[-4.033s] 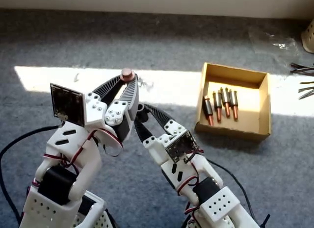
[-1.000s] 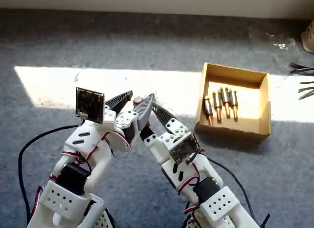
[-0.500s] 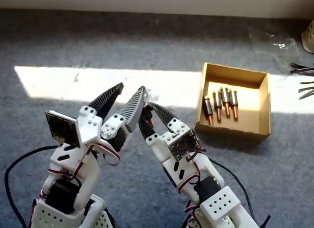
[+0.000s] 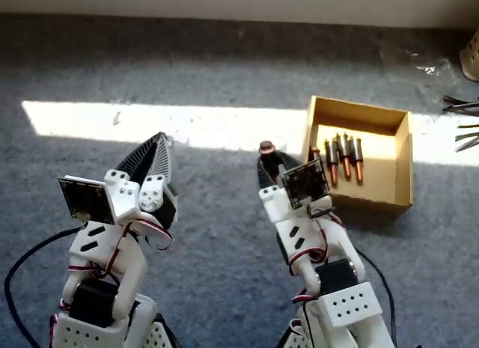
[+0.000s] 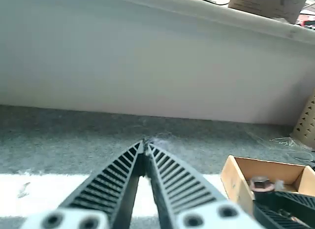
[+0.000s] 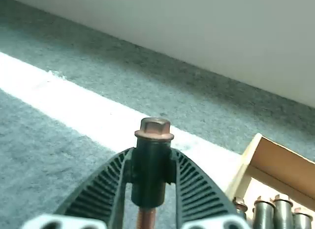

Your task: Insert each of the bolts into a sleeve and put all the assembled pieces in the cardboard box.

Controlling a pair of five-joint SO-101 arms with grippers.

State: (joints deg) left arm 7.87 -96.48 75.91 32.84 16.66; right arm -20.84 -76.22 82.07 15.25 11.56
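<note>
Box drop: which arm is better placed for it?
Right. The right gripper holds the bolt in its sleeve beside the box; the left gripper is shut, empty and farther off.

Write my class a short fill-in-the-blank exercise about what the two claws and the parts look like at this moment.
The right claw grips a bolt seated in a dark ____.
The left claw is ____ and holds nothing.
The other assembled pieces lie in a box made of ____.
Missing words: sleeve; shut; cardboard.
</note>
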